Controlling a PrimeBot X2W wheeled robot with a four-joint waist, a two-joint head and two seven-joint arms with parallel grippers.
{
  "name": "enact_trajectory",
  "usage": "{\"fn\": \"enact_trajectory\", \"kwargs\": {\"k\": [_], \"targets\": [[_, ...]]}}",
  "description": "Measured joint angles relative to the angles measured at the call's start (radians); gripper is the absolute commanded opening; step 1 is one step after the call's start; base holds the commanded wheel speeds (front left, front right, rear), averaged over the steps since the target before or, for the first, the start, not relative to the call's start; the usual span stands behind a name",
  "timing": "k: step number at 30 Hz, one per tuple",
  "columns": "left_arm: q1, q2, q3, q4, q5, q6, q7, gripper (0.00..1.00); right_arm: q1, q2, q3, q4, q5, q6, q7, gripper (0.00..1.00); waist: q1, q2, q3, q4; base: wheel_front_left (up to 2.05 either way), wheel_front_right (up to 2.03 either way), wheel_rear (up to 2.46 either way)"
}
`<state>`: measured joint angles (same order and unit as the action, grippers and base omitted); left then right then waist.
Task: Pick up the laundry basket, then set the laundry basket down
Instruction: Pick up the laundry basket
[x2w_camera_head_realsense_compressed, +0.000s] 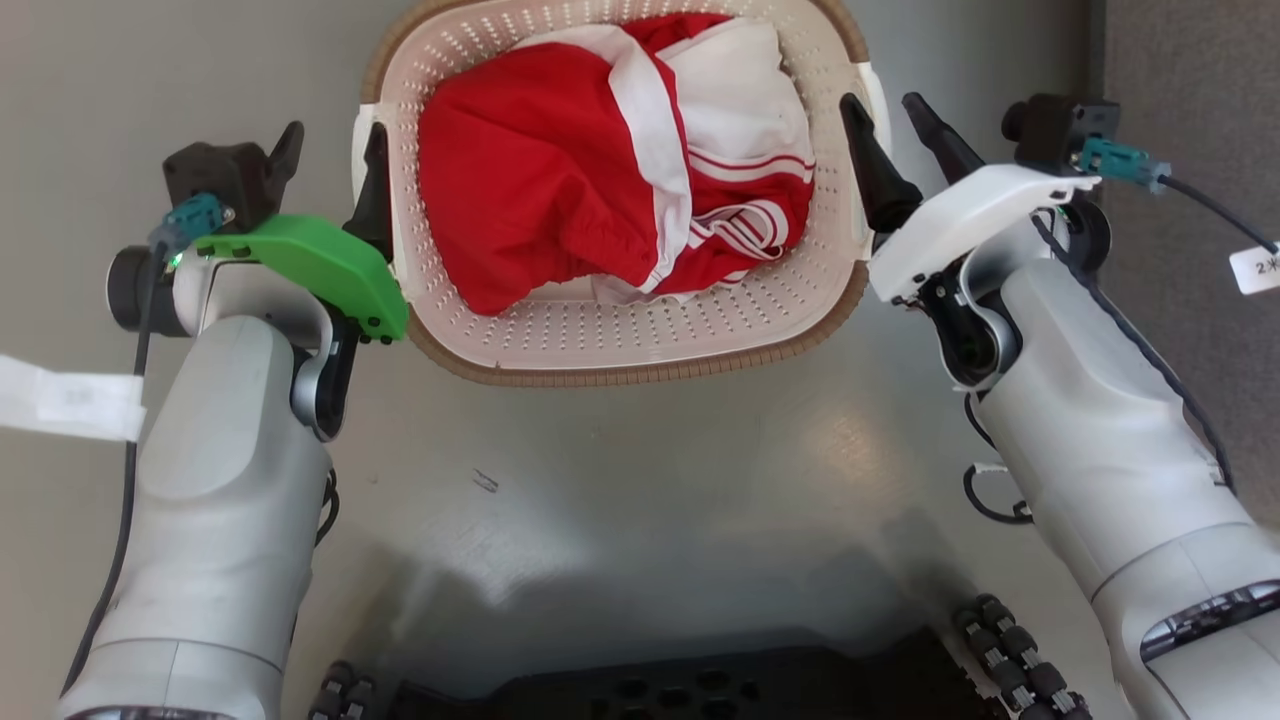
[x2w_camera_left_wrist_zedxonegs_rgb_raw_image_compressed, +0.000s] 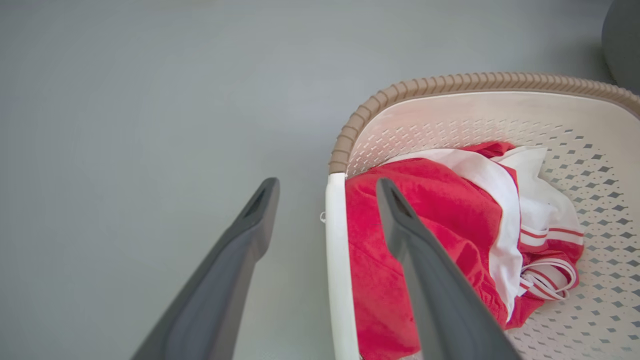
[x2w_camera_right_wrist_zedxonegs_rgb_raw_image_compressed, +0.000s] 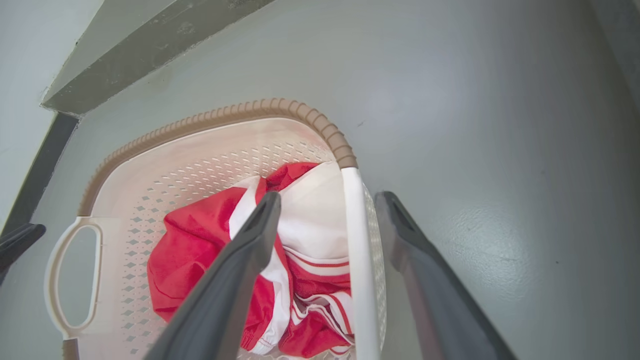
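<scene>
Head view: the laundry basket (x2w_camera_head_realsense_compressed: 620, 340) is at top centre, red and white clothes (x2w_camera_head_realsense_compressed: 560, 170) inside it, over a smooth grey floor (x2w_camera_head_realsense_compressed: 640, 480) with a pale glare at lower centre. My left gripper (x2w_camera_head_realsense_compressed: 335, 135) and right gripper (x2w_camera_head_realsense_compressed: 881, 102) flank it, each spread open astride a white side handle.

Left wrist view: grey floor spreads across the left half, and my fingers straddle the handle unclamped.

Right wrist view: the basket is at centre left, with a pale wall (x2w_camera_right_wrist_zedxonegs_rgb_raw_image_compressed: 20, 50) and dark skirting (x2w_camera_right_wrist_zedxonegs_rgb_raw_image_compressed: 45, 160) at upper left.
</scene>
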<state>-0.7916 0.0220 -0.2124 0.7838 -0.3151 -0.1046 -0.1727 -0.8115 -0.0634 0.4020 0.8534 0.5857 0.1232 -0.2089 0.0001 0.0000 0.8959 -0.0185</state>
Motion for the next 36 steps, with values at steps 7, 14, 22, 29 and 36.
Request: {"fn": "enact_trajectory", "kwargs": {"k": [7, 14, 22, 29, 36], "targets": [[-0.040, -0.001, -0.025, 0.056, -0.027, -0.002, 0.029, 1.00, -0.047, 0.000, 0.031, 0.035, 0.042, 0.000, 0.006, 1.00, -0.0001, 0.0000, 0.040, -0.003, 0.00, 0.00, 0.00], [-0.076, -0.001, -0.048, 0.106, -0.051, -0.009, 0.049, 1.00, -0.075, -0.001, 0.067, 0.076, 0.079, 0.000, 0.017, 1.00, 0.0000, 0.0000, 0.079, -0.004, 0.00, 0.00, 0.00], [-0.111, -0.002, -0.080, 0.145, -0.078, -0.010, 0.067, 1.00, -0.097, -0.001, 0.101, 0.108, 0.106, 0.000, 0.029, 1.00, 0.0000, 0.0000, 0.106, -0.001, 0.00, 0.00, 0.00], [-0.123, -0.002, -0.103, 0.180, -0.105, -0.011, 0.077, 0.44, -0.111, -0.001, 0.128, 0.126, 0.151, 0.000, 0.029, 0.37, 0.0000, 0.0000, 0.112, -0.002, 0.00, 0.00, 0.00], [-0.152, -0.008, -0.116, 0.202, -0.128, -0.019, 0.083, 0.00, -0.124, -0.001, 0.158, 0.144, 0.176, -0.001, 0.029, 0.00, 0.0000, 0.0000, 0.110, -0.004, 0.00, 0.00, 0.00]]}}
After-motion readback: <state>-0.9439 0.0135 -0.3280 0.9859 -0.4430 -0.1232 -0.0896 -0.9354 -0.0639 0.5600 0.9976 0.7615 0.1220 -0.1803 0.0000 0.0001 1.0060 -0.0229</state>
